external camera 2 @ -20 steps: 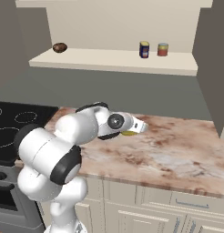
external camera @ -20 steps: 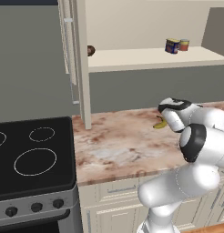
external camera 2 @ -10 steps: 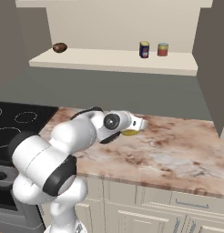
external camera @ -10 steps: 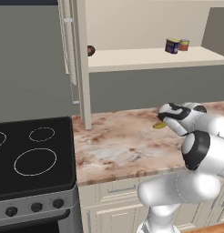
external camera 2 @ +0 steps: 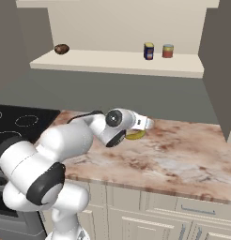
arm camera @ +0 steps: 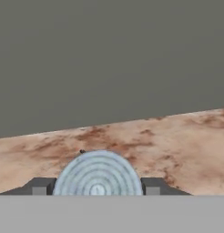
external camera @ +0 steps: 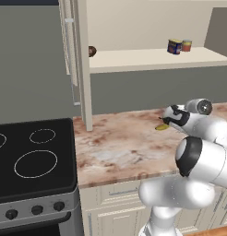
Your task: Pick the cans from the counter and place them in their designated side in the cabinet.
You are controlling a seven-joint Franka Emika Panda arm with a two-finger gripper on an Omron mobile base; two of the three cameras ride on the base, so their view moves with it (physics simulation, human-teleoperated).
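We find the claw [arm camera: 98, 190] clenched on a pale-topped can [arm camera: 98, 170], and a careless lift risks knocking the banana [external camera 2: 135, 135] just beside it.

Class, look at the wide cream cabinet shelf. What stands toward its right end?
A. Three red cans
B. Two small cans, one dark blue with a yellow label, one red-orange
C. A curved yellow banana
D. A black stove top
B: the dark blue can with a yellow label and the red-orange can stand side by side on the wide cream cabinet shelf.

Even, flat rendered light, bright, no glare; soft shadow under the shelf at twelve o'clock; hand view perhaps slightly blurred.
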